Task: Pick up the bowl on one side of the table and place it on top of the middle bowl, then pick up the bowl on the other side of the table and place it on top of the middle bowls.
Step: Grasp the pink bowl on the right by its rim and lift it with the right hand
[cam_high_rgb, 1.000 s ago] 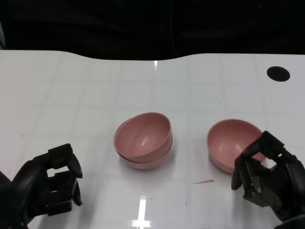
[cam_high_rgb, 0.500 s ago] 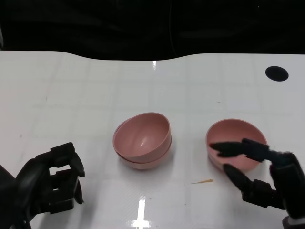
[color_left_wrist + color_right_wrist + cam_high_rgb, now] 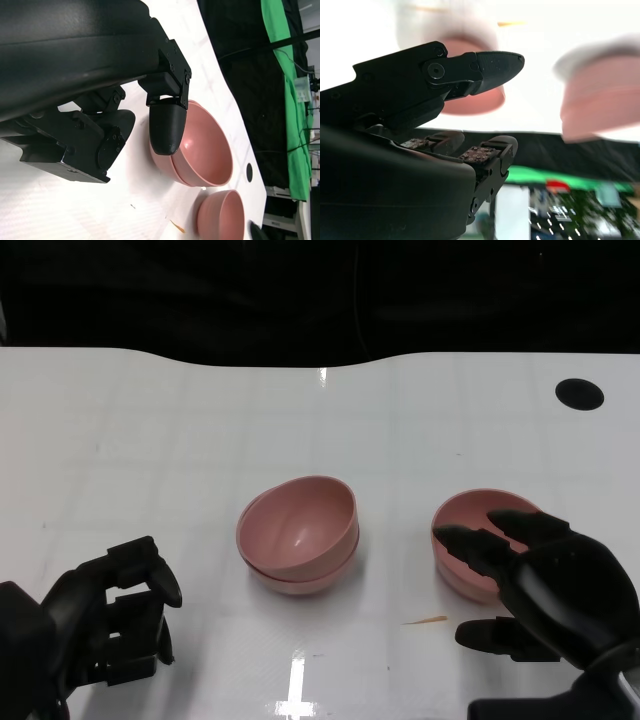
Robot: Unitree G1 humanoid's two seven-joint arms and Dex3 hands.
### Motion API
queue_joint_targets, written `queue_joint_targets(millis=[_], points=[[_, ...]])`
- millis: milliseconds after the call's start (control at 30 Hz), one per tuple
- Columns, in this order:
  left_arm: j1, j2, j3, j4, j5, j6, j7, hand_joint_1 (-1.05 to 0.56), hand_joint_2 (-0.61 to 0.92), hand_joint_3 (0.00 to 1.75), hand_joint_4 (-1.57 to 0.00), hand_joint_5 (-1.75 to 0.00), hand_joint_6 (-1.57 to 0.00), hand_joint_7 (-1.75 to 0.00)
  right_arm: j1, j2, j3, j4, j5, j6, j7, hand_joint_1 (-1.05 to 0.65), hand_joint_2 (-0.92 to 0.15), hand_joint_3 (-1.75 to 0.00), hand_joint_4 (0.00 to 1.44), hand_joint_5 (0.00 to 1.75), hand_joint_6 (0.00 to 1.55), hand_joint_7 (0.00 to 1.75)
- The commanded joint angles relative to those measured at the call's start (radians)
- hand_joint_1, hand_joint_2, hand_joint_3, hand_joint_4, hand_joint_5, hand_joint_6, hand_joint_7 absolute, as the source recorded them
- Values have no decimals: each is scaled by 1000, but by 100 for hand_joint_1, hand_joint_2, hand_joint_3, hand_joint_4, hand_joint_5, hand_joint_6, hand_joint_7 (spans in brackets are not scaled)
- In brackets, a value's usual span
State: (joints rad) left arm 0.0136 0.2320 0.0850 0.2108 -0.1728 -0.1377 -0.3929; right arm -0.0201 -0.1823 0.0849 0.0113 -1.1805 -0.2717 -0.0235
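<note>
I am looking down at a big white table (image 3: 150,420). Three pink bowls are sitting on it. Two of them are already stacked (image 3: 299,533), one inside the other, and the top one is tipping a little. That stack is sitting between my two hands. The third bowl (image 3: 470,540) is sitting alone, right under the fingertips of my right hand (image 3: 545,585).

My right hand is open. Its fingers are spreading over the near rim of the lone bowl, and the thumb is sticking out below, toward me. I am holding nothing yet. I cannot tell if my fingers are touching the rim or just hanging over it.

My left hand (image 3: 105,625) is curling in on itself with nothing inside. It is resting near me, well away from the stack.

I think the lone bowl is light and hard, like plastic. It is looking smooth and shiny, so it may slip. I am guessing the best spot to hold is the rim nearest my hand, with fingers inside and thumb outside. A soft pinch should do. The stack is tipping already, so I should set this bowl down gently.

A small black round spot (image 3: 581,393) is far past my right hand. A tiny orange scrap (image 3: 428,620) is lying just beside my right thumb.
</note>
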Motion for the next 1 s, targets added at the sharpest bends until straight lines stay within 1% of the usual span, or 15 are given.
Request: queue_joint_targets(millis=[33,167,300,433,567,667,700,733,767,833,900,933,967,1000], points=[[4,0,10,-18,7,6,23,28,75,125,-78,-175,-61,-175,-42,-49,46,75,16,49,-53,-89,-92,-20,37,1,39,0],[8,1,11,-33,6,27,30,27,74,125,-74,-175,-57,-175,-81,-69,92,165,53,100,-111,-85,-92,-20,38,1,40,1],[6,-1,14,-33,10,35,40,27,74,125,-72,-175,-55,-175,-117,-88,132,240,88,131,-160,-80,-92,-20,39,1,42,1],[7,-3,14,-41,11,45,53,27,74,125,-72,-175,-55,-175,-159,-103,168,326,127,135,-218,-75,-92,-18,41,2,44,2],[8,-2,13,-49,10,59,57,27,74,124,-71,-175,-54,-175,-186,-119,201,365,159,142,-243,-72,-92,-17,42,2,46,2],[5,-1,12,-45,18,57,65,27,73,124,-71,-175,-54,-175,-221,-125,228,423,167,141,-283,-66,-92,-16,45,3,49,3],[5,-4,13,-44,17,54,66,27,73,124,-71,-175,-54,-175,-245,-121,239,475,167,128,-341,-61,-92,-15,49,5,54,5],[5,-6,14,-43,16,53,65,28,73,125,-72,-175,-55,-175,-262,-118,249,513,170,118,-386,-51,-92,-11,57,6,63,6],[5,-7,14,-43,16,52,65,28,73,125,-72,-175,-55,-175,-276,-117,258,544,173,110,-421,-45,-92,-8,62,7,68,7],[6,-7,13,-46,20,52,70,28,72,125,-72,-175,-55,-175,-312,-119,284,622,174,80,-510,-36,-92,-9,74,8,78,7],[7,-7,12,-47,22,52,72,28,72,125,-73,-175,-55,-175,-335,-122,304,669,180,63,-559,-32,-92,-10,80,8,83,7],[8,-8,11,-53,25,59,78,28,72,126,-73,-175,-55,-175,-364,-125,318,737,190,-13,-635,-32,-92,-10,81,8,84,7],[10,-8,9,-59,28,65,82,27,72,125,-73,-175,-55,-175,-390,-128,332,795,197,-75,-700,-25,-92,-10,90,55,101,11],[11,-9,8,-63,31,69,87,27,71,125,-72,-175,-55,-175,-414,-129,344,850,202,-131,-758,-21,-92,-11,85,99,112,15]])
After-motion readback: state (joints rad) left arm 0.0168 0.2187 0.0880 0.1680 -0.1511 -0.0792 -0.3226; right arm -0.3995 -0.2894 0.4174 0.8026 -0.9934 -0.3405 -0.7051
